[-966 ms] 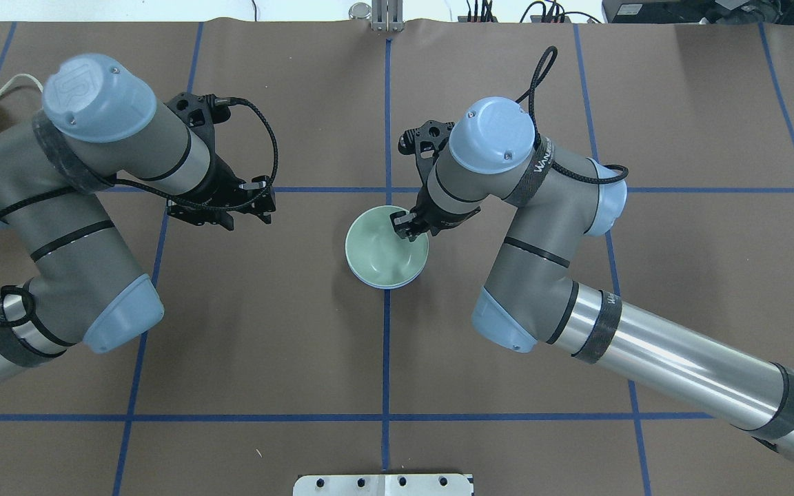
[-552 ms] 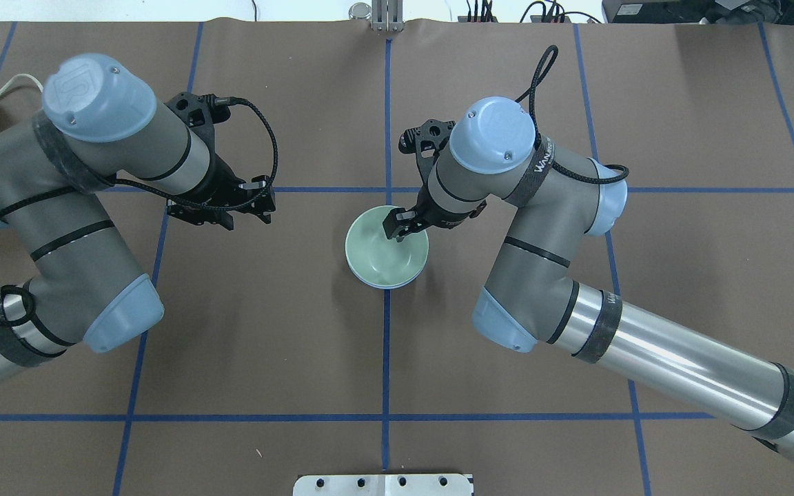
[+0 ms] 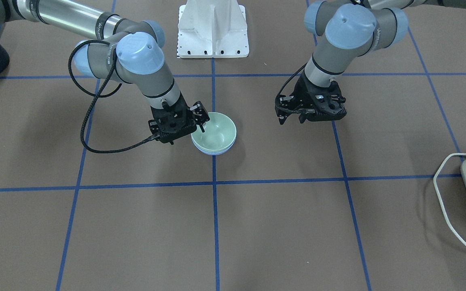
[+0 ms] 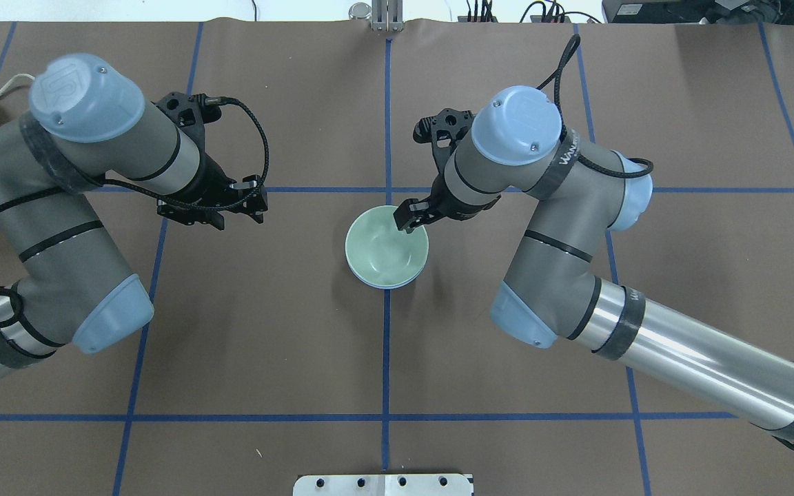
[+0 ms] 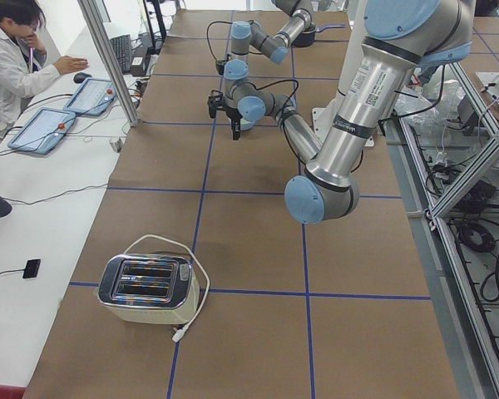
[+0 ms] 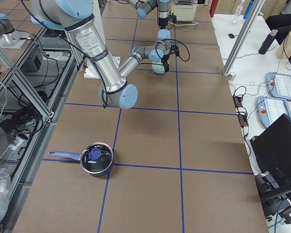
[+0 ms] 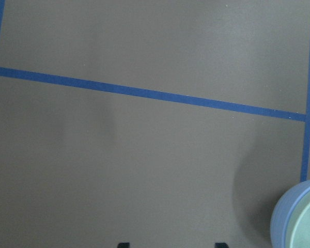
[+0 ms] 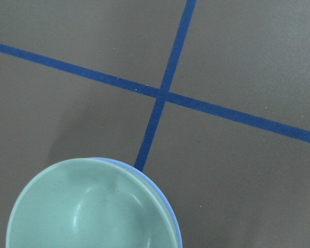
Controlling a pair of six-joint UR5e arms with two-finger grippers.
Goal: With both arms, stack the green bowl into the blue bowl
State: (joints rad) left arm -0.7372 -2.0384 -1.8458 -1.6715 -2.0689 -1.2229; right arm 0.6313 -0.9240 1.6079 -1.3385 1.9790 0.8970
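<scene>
The green bowl [image 4: 383,244] sits nested inside the blue bowl [image 4: 400,284] at the table's middle; only a thin blue rim shows beneath it. Both also show in the front view, the green bowl [image 3: 216,131] over the blue bowl [image 3: 212,152], and in the right wrist view, the green bowl [image 8: 88,206] over the blue bowl [image 8: 169,212]. My right gripper [image 4: 412,219] is open and empty, hovering just over the bowls' right rim, apart from them. My left gripper [image 4: 242,207] is open and empty, well to the left of the bowls; its two fingertips [image 7: 123,244] stand apart.
A cream toaster [image 5: 147,287] with a white cord stands at the table's left end. A dark pot [image 6: 94,158] with a lid sits at the right end. The white base mount [image 3: 212,28] is at the robot's side. An operator [image 5: 12,50] sits beyond the table.
My right gripper let go of the green bowl's rim, opened, rose and drew back to the right. The left arm shifted a little to the left. The bowls stayed nested.
</scene>
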